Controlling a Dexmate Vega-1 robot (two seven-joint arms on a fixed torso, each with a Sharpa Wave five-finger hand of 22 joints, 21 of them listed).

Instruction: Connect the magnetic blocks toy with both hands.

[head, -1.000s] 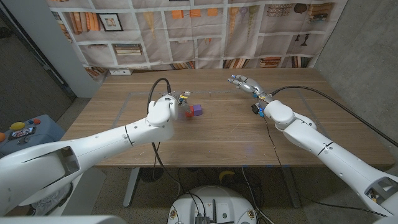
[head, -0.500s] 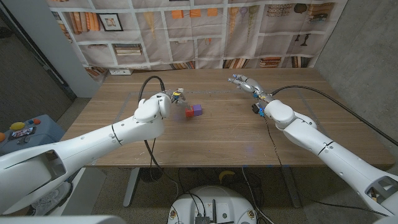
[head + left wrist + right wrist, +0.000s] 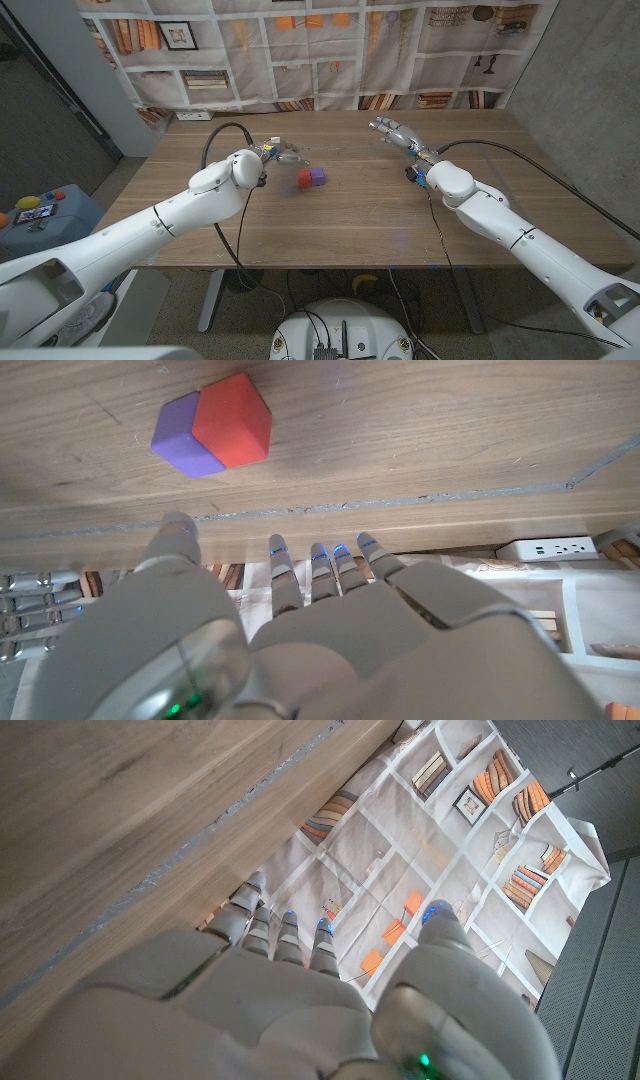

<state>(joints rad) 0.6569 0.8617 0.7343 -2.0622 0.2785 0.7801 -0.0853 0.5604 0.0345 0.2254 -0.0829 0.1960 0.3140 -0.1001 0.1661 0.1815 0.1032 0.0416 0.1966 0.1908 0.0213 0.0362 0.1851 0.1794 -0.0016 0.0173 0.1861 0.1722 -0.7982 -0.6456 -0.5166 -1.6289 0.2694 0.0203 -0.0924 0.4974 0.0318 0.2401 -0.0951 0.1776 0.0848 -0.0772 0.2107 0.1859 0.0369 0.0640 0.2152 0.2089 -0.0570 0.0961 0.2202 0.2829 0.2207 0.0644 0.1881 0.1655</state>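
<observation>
A: What do the surface and room comprise?
B: A wooden table [image 3: 340, 215] with faint taped lines; behind its far edge hangs a bookshelf-print backdrop [image 3: 320, 50], with a white power strip [image 3: 194, 115] at its foot.

A: Where are the blocks?
B: The red block [image 3: 304, 179] and purple block [image 3: 317, 176] lie touching, left of the table's centre.

A: And the hands?
B: The left hand [image 3: 278, 153] hovers just beside the blocks, fingers apart, holding nothing. The right hand [image 3: 393, 133] is near the far edge, well apart from them, likewise released. Bare wood lies between the hands and toward the near edge.
</observation>
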